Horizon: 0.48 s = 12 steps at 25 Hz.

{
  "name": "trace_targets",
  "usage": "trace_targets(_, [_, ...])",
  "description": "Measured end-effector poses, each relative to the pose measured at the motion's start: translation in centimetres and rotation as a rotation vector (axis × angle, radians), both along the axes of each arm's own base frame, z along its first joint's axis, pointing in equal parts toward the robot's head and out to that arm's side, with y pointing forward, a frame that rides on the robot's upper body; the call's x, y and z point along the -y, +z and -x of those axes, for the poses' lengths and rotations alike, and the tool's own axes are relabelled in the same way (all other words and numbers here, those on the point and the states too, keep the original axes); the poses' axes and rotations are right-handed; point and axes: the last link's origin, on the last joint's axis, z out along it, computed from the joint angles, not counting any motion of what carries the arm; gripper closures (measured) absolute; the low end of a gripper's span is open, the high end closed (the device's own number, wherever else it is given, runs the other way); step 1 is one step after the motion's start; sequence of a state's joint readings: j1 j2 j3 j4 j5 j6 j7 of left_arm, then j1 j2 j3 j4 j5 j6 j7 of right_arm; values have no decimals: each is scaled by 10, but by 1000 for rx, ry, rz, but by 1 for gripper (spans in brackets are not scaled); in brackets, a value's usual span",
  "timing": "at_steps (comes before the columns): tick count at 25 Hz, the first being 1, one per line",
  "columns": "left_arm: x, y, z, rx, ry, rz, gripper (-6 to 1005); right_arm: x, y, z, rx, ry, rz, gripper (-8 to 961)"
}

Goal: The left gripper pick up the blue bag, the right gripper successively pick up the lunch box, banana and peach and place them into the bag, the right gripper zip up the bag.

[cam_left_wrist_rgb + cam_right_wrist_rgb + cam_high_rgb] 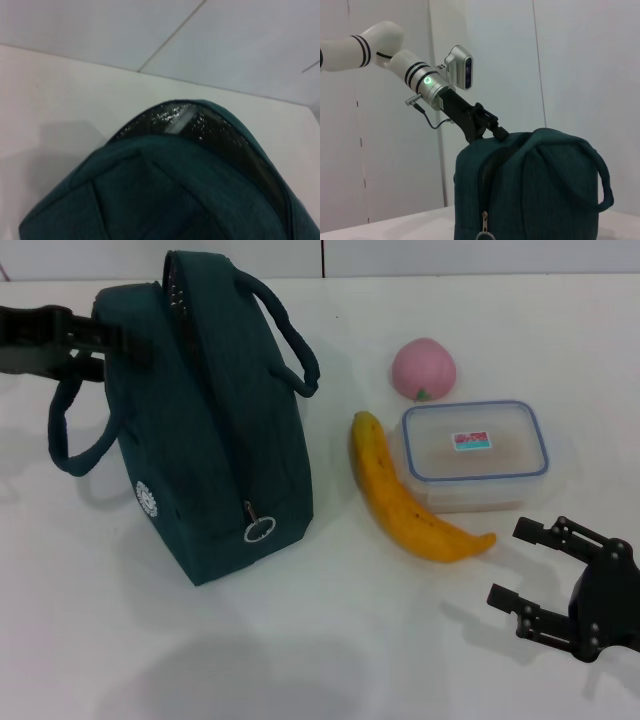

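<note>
The blue bag (pixel 215 430) stands upright on the white table at the left, its zipper open along the top and its ring pull (pixel 259 530) low on the front edge. My left gripper (pixel 128 340) reaches in from the left and is shut on the bag's top rim. The right wrist view shows it (pixel 492 131) at the bag's (pixel 535 190) top. The left wrist view shows the bag (pixel 165 195) and its foil lining (pixel 200 125). The banana (pixel 405 502), the lunch box (pixel 475 452) and the peach (pixel 424 368) lie right of the bag. My right gripper (pixel 508 562) is open and empty, just in front of the lunch box.
One bag handle (pixel 70 435) hangs down on the left side, the other (pixel 290 335) arches toward the peach. The table's far edge meets a pale wall (pixel 450 255). The banana lies between the bag and the lunch box.
</note>
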<state>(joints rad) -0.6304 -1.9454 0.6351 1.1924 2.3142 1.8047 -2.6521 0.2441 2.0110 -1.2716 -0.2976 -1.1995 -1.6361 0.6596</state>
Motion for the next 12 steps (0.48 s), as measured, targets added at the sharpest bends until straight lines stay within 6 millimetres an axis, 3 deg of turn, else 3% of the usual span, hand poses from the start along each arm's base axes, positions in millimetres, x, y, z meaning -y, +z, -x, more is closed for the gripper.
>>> trace_targets(12, [-1, -5, -5, -30, -47, 15, 229, 2, 0, -2, -1, -8, 0, 200])
